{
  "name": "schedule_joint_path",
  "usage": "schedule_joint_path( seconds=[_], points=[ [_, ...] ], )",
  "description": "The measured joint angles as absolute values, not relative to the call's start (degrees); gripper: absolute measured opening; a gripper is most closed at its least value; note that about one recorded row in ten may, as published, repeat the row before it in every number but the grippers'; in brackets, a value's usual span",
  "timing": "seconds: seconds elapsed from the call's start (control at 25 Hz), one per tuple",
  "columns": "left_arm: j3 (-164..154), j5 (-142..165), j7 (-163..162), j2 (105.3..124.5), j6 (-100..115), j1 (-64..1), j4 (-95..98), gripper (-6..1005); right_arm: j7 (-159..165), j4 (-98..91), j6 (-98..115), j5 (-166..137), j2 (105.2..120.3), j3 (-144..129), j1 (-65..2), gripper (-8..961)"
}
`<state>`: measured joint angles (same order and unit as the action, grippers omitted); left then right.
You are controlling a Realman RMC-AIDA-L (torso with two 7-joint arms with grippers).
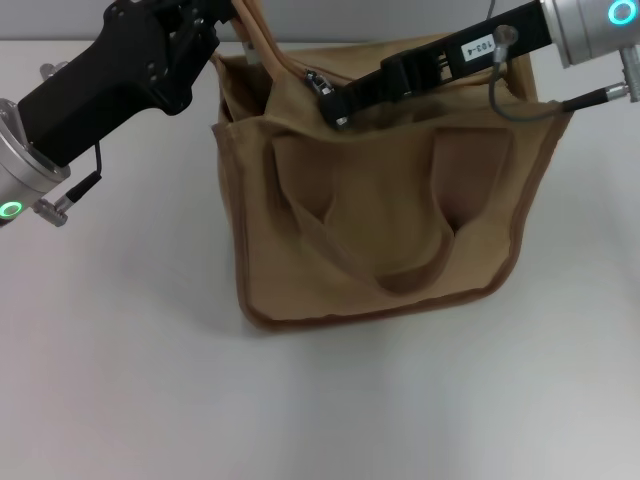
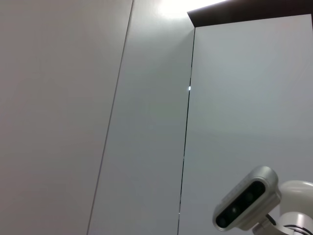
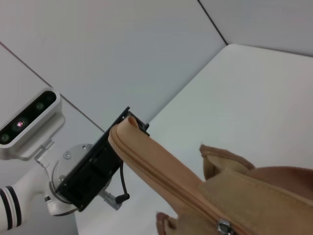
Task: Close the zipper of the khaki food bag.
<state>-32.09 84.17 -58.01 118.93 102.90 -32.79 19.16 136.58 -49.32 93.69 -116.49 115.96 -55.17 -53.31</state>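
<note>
- One khaki food bag (image 1: pixel 380 220) stands on the white table (image 1: pixel 120 380), two loop handles.
- Left gripper (image 1: pixel 225 25) grips the zipper (image 3: pixel 161 178) tape's far-left end.
- Right gripper (image 1: pixel 332 105) fingers pinch the single silver slider (image 1: pixel 318 82).

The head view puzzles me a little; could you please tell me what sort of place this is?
Probably a robot lab or test bench: a bare white tabletop, plain grey wall panels, and only a tan-khaki canvas tote bag set out between two robot arms.
</note>
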Motion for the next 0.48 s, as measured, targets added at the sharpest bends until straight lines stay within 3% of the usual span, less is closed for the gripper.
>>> schedule_joint_path(
  seconds=[0.48],
  points=[
    [-31.72, 84.01, -57.99, 118.82, 101.36, -32.69, 19.17, 15, 135.83, -53.23, 96.02, -115.46, 115.83, -53.13, -48.98, 14]
  ],
)
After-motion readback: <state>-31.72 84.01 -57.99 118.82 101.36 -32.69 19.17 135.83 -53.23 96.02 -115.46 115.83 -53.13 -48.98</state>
